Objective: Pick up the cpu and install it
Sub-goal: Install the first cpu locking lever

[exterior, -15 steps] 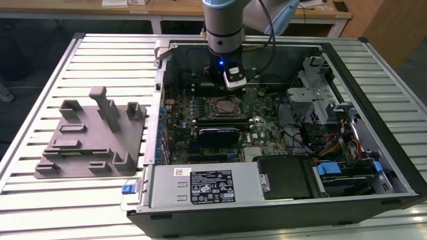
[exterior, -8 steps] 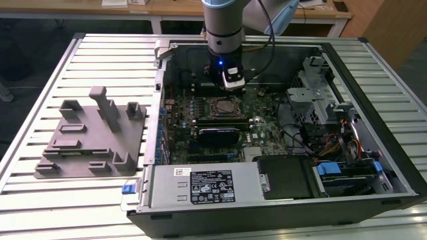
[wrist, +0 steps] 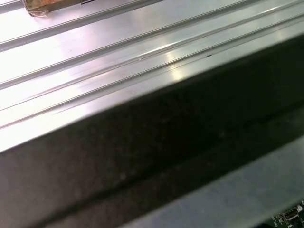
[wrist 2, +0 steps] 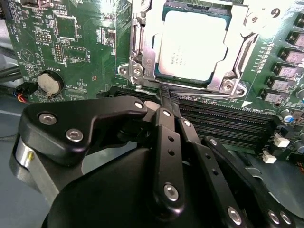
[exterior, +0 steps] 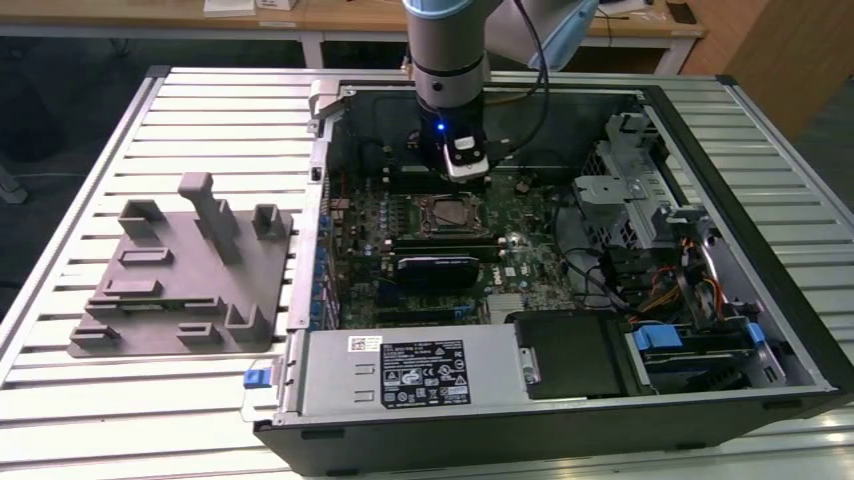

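Nearest in the exterior view, the slatted metal surface (exterior: 80,400), and on it an open computer case (exterior: 561,440) laid on its side, grey power supply (exterior: 400,370) along the near edge. To the exterior view's left of the case, well apart from the board, a grey plastic tray (exterior: 187,270) with upright posts. Further in, the green motherboard (exterior: 534,280), a black block (exterior: 434,270) on it, and just past that the socket (exterior: 416,212) with the cpu (exterior: 449,211) inside its metal frame. In the second wrist view, the cpu (wrist 2: 192,45) lying flat in that socket, silvery-white top up, square to the frame and apart from the pincer. Above the board close by the socket, the pincer (exterior: 462,178) - clenched and empty. In the second wrist view, black links drawn together to a narrow tip in front of a bank of black slots (wrist 2: 228,123), near the socket's edge; a round coin cell (wrist 2: 50,83) off to one side. Higher up, the grey arm (exterior: 447,50) rising straight - and farthest back, a wooden desk (exterior: 334,20).
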Motion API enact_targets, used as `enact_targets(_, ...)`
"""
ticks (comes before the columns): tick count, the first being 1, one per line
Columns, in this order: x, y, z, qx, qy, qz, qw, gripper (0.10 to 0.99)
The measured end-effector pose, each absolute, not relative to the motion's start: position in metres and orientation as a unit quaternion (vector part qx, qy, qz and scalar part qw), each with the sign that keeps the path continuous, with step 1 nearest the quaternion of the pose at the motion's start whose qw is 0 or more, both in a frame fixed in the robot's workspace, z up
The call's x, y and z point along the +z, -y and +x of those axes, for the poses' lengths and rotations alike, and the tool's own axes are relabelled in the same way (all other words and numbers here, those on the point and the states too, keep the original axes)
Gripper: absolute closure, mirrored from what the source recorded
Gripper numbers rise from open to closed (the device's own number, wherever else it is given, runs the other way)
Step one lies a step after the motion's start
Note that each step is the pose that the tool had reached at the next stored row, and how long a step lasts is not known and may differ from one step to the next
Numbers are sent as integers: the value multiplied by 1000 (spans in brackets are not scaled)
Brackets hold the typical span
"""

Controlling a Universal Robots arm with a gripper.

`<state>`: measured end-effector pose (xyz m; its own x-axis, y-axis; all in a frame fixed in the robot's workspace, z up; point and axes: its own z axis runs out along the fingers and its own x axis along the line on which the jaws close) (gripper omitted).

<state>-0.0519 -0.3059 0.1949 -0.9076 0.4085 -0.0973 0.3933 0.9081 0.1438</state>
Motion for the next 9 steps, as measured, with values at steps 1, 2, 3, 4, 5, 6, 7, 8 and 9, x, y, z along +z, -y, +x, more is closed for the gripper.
enact_targets(1, 195, 306, -52, 61, -975, 206, 63, 980)
enact_targets(2, 195, 306, -52, 61, -975, 206, 63, 980)
enact_targets(3, 195, 306, -52, 61, -975, 206, 63, 980)
enact_targets(4, 196, 306, -52, 61, -975, 206, 63, 980)
enact_targets(5, 197, 306, -52, 61, -975, 207, 63, 980)
enact_targets(6, 200, 306, -52, 61, -974, 208, 63, 980)
enact_targets(7, 201, 306, -52, 60, -974, 208, 63, 980)
enact_targets(8, 202, 306, -52, 60, -974, 209, 63, 980)
enact_targets(9, 203, 306, -52, 60, -974, 209, 63, 980)
